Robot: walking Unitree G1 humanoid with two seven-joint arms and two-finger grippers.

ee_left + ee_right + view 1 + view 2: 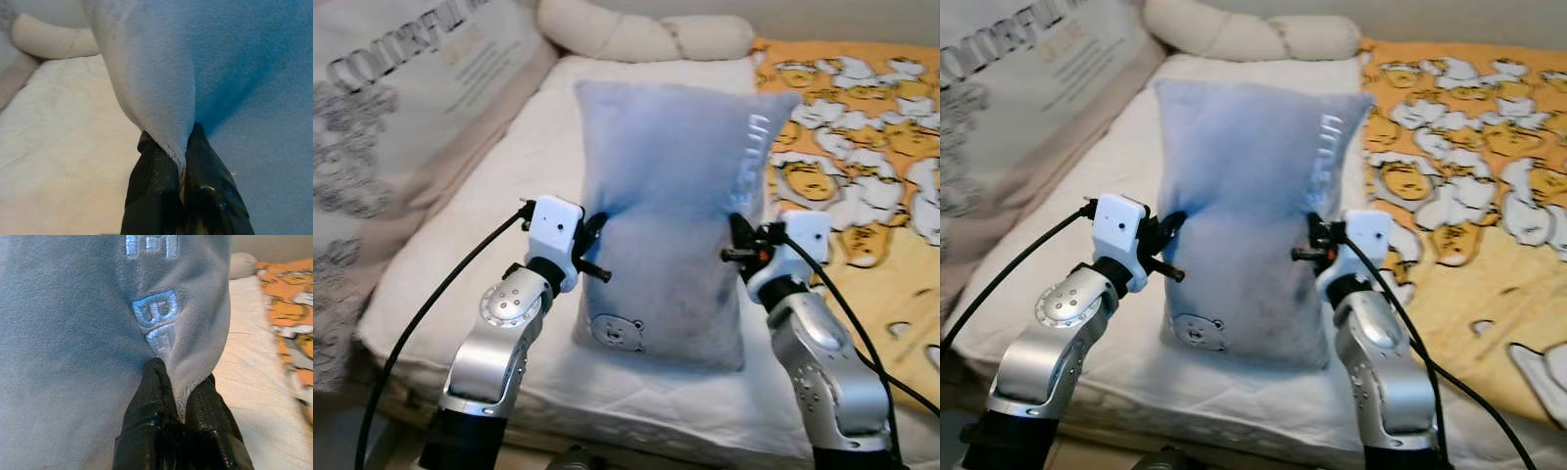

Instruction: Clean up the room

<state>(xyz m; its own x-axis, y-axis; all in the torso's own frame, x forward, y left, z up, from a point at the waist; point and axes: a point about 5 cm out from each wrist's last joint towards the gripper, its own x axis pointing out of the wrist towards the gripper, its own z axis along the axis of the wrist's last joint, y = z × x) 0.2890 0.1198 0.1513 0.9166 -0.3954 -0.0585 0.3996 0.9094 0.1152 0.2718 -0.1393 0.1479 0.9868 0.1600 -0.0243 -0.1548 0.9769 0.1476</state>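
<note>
A light blue plush pillow [671, 206] with an embroidered bear face near its bottom corner and stitched letters down its right side is held upright over the white mattress [499, 215]. My left gripper [597, 233] is shut on the pillow's left edge, a fold of blue fabric [166, 127] pinched between its black fingers [151, 186]. My right gripper [736, 243] is shut on the right edge, pinching the plush just below the stitched letters [156, 318]. Both silver arms reach up from the bed's near side.
An orange blanket [862, 147] printed with cartoon figures covers the bed's right half. A long cream bolster [641, 34] lies along the head end. A large beige cushion [391, 108] with printed lettering leans at the left. The mattress's front edge is right below my arms.
</note>
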